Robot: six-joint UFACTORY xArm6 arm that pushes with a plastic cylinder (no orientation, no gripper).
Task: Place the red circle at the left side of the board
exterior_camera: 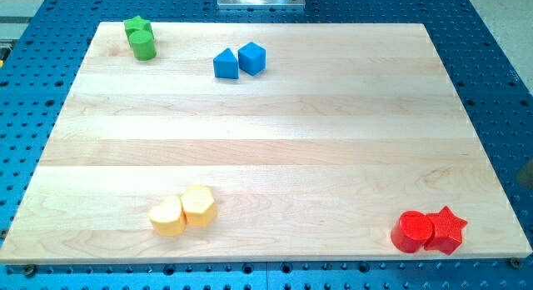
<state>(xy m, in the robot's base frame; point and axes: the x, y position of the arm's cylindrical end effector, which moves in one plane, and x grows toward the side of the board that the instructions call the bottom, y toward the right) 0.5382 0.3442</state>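
DESK: Claw first, please: what state is it in?

PHOTOGRAPHER: No claw on this rig, only a rod, and neither the rod nor my tip shows anywhere in the view. So whether it is near any block, or touching one, I cannot tell.

DESK: And the red circle?

PHOTOGRAPHER: The red circle (412, 232) sits at the bottom right corner of the wooden board (266, 140), close to the bottom edge. A red star (446, 230) is pressed against it on the view's right, the two touching.

DESK: What else is on the board?

PHOTOGRAPHER: Moving outward, a yellow pair lies toward the bottom left: a yellow rounded block (168, 217) touching a yellow hexagon (199, 206). Near the top centre, a blue pointed block (225, 64) stands just beside a blue cube (251, 58). In the top left corner, a green cylinder (142, 44) sits against a green star (137, 27). The board rests on a blue perforated table (491, 57).

DESK: Progress on the job?

PHOTOGRAPHER: By my reading, nothing is done. The circle is on the wrong side entirely and has the whole width of the board to cross. A push from its right would have to get between it and the star, and the yellow pair lies near a straight path along the bottom.
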